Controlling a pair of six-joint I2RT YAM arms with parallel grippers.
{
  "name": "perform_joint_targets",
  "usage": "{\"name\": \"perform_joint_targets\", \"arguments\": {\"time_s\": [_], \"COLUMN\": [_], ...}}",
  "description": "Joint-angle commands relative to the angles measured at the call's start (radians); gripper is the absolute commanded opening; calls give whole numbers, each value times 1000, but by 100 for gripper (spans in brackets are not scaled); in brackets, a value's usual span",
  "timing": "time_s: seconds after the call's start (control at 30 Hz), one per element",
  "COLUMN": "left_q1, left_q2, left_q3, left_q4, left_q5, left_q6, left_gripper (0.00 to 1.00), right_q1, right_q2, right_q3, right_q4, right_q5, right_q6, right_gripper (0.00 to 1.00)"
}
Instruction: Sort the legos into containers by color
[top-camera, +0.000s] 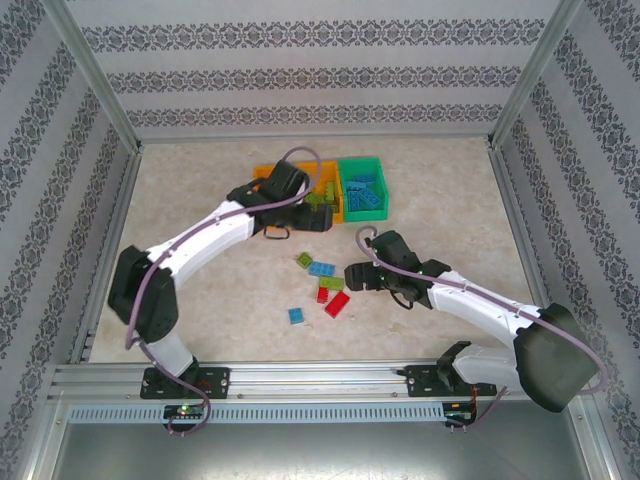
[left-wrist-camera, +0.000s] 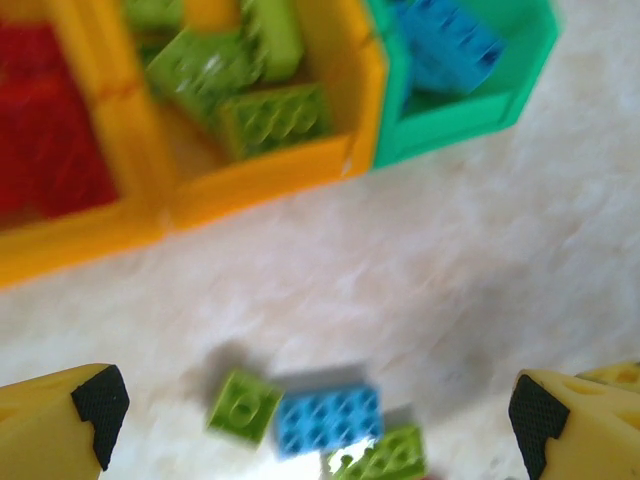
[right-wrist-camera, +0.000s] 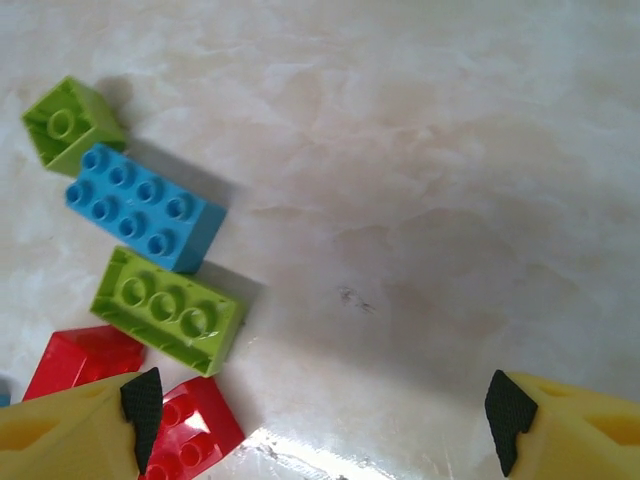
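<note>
Left gripper (left-wrist-camera: 315, 415) spread wide, empty, just near of two orange bins (left-wrist-camera: 260, 185) (green bin (left-wrist-camera: 460, 120) to their right). Right gripper (right-wrist-camera: 320, 405) wide, empty, above loose legos (right-wrist-camera: 145, 208).

Beige marbled tabletop (top-camera: 450, 190), glossy, with faint cloudy veining. White walls (top-camera: 300, 75) on three sides, crossed by grey ornamental bands. Aluminium posts (top-camera: 95, 75) at the back corners. Aluminium rail (top-camera: 320, 375) along the near edge, perforated strip (top-camera: 300, 412) below it. Soft even light; bright glare patch (right-wrist-camera: 290, 450) on the tabletop in the right wrist view.
</note>
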Motion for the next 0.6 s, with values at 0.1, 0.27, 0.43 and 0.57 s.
{"name": "perform_joint_targets", "arguments": {"time_s": [0.1, 0.27, 0.43, 0.57], "left_q1": [-6, -5, -1, 0], "left_q2": [-164, -253, -273, -272], "left_q3": [-273, -409, -438, -452], "left_q4": [1, -13, -22, -30], "left_q5": [-47, -113, -115, -127], "left_q6": [-147, -190, -200, -214], "left_gripper": [100, 99, 99, 99], "right_q1": [110, 209, 271, 319], "right_q2": [42, 49, 88, 138], "right_q3": [43, 42, 59, 80], "right_q4": [-18, -32, -78, -86], "right_q5": [6, -34, -5, 18], "right_q6": [-129, -200, -224, -235], "right_gripper": [93, 98, 98, 98]}}
